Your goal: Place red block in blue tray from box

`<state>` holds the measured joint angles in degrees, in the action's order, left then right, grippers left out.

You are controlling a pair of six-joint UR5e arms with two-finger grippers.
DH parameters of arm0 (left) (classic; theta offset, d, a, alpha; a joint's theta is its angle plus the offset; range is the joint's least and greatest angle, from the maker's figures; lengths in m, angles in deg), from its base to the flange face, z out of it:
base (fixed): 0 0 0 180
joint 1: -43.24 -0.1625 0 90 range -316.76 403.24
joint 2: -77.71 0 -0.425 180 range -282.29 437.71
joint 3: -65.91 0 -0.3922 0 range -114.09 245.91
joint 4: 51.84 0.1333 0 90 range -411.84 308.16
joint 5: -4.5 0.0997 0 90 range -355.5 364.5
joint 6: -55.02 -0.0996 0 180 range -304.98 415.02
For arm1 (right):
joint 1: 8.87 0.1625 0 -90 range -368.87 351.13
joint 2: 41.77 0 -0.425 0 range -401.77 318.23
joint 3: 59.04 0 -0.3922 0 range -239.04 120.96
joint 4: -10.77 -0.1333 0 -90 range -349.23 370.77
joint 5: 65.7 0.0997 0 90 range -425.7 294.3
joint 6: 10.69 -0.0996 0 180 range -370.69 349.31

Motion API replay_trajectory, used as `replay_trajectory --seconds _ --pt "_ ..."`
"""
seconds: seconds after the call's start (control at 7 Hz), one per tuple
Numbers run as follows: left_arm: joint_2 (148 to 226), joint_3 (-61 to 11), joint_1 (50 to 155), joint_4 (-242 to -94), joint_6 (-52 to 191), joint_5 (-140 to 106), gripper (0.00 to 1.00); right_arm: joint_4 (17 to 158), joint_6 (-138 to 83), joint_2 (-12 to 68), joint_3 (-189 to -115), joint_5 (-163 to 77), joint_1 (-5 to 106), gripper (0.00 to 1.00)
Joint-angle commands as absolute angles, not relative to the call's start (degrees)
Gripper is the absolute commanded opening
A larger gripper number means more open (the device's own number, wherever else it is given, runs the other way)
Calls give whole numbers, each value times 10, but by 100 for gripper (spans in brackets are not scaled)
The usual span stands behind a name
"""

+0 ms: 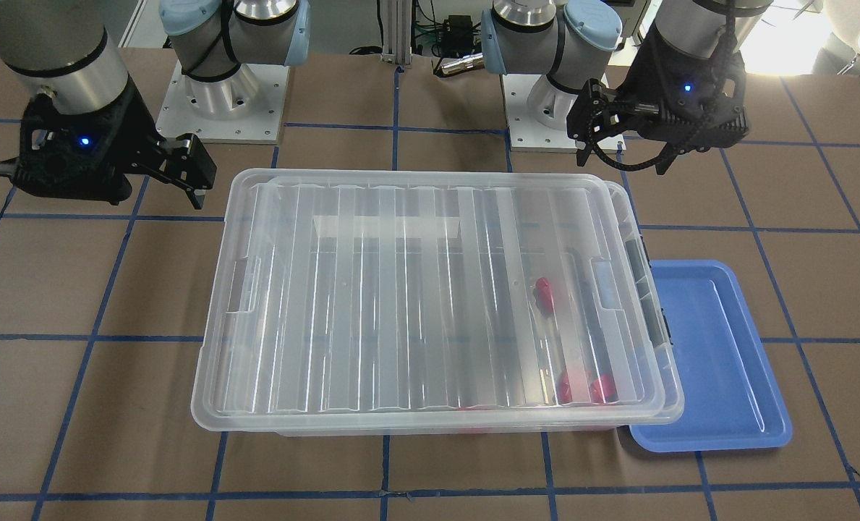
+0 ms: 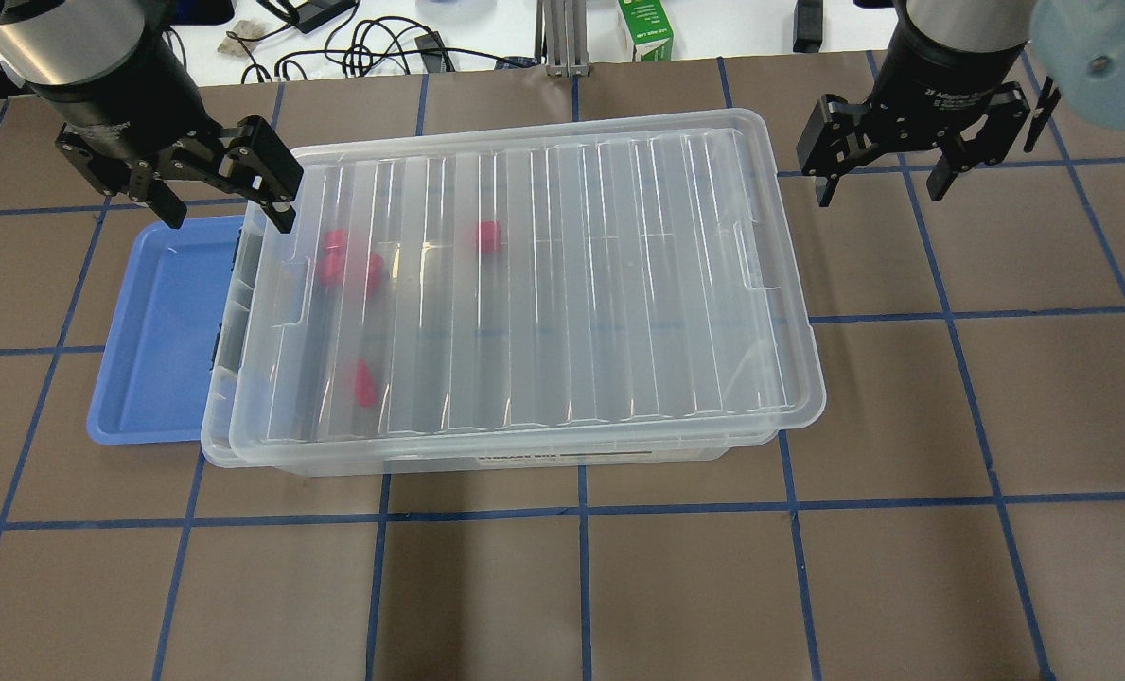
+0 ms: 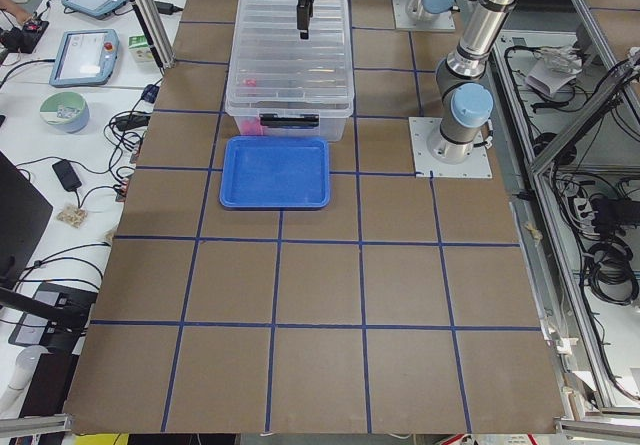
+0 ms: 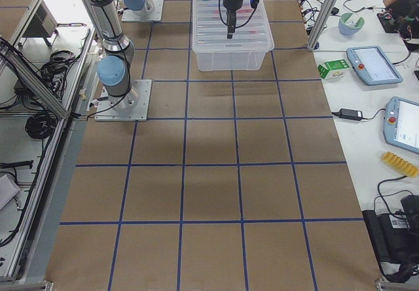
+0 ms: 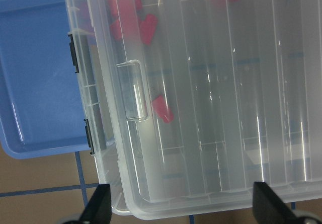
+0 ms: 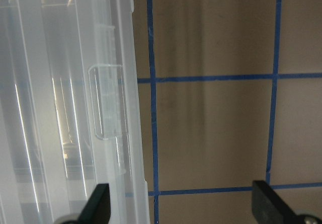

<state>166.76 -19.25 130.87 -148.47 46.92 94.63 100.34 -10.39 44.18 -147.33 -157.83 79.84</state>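
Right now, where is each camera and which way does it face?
Overhead: from behind, looking down; left gripper, right gripper, box, tray.
Front: across table, facing both grippers.
Exterior left: table's left end; left arm near.
Exterior right: right end; right arm near.
Left wrist: down on box, tray; left fingertips.
Right wrist: down on box edge; right fingertips.
Shared: all show the box.

The table [image 2: 619,586] is covered in brown paper, ruled into squares by blue tape [image 2: 581,511]. A white bench [image 3: 30,150] runs beside it, strewn with cables [image 3: 130,122], a pendant [image 3: 85,57], a bowl [image 3: 64,111] and a green carton [image 2: 644,26]. Glare [image 1: 784,43] whitens one corner.
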Motion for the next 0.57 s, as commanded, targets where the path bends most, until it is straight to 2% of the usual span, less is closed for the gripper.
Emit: replay_trajectory --seconds 0.0,0.14,0.43 --pt "1664 -193 1308 -1485 470 946 100 1118 -105 406 -1558 -1578 798 100" --pt "1665 -193 1308 -1485 470 946 100 1192 -101 398 -1599 -1582 798 100" --pt "1663 -193 1308 -1486 472 947 100 1226 -99 398 -1608 -1583 796 100"
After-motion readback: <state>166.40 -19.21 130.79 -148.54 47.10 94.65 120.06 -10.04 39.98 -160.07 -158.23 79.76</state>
